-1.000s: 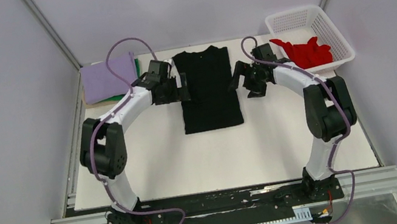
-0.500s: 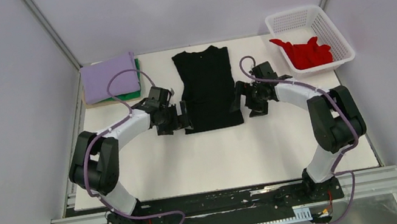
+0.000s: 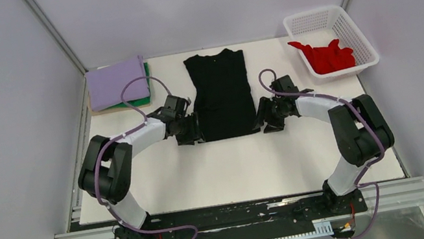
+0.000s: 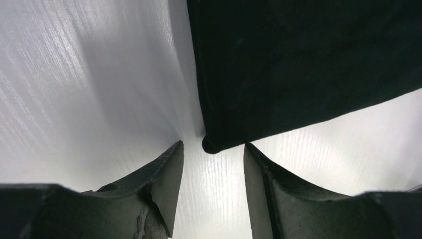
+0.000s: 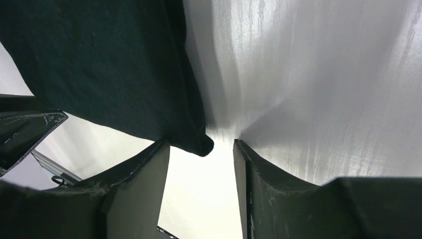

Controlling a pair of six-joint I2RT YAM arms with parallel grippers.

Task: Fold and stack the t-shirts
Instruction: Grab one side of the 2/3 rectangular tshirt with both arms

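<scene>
lilac t-shirt (image 3: 116, 82): folded, at the far-left corner of the worktop (image 3: 237, 167), lying on top of the green one.
green t-shirt (image 3: 135, 102): under the lilac; only strips of it show along the near and right edges.
left gripper (image 3: 193, 131) (image 4: 211, 149): down low at the near-left corner of the black t-shirt (image 3: 221, 91). Jaws part-way apart; the hem corner sits in the mouth between the fingertips (image 4: 171, 164), not pinched.
black t-shirt (image 4: 298, 59) (image 5: 99, 59): flat on the worktop, centre and far side, neck away from the arms, sides folded in to a long narrow shape.
right gripper (image 3: 263, 121) (image 5: 201, 147): mirrors the left, low at the shirt's near-right corner. Jaws part-way apart, cloth corner between the fingertips (image 5: 149, 169), no clamp on it.
basket (image 3: 351, 19): white plastic lattice, far-right corner, well apart from the black shirt.
red t-shirt (image 3: 326, 54): bunched up inside the basket, toward its near end.
</scene>
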